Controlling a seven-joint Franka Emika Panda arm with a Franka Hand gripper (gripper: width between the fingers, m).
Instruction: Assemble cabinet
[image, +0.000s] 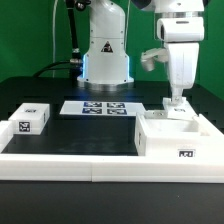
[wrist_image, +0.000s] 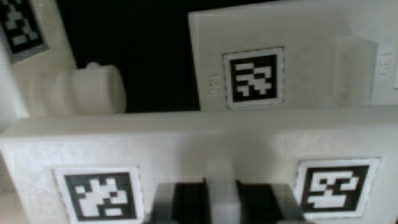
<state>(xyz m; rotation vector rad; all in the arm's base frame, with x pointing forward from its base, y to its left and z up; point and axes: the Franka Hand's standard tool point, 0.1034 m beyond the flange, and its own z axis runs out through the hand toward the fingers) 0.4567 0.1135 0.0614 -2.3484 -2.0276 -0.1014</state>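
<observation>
The cabinet body, a large white box with marker tags, stands at the exterior view's right. My gripper hangs straight down over its back part. In the wrist view the two dark fingers stand close together with a thin strip of a white tagged panel between them, so my gripper is shut on that panel. Behind it are another white tagged face and a round white peg. A small white tagged block lies at the exterior view's left.
The marker board lies flat on the black table between the block and the cabinet body. A long low white rail runs along the front. The robot's base stands behind the marker board.
</observation>
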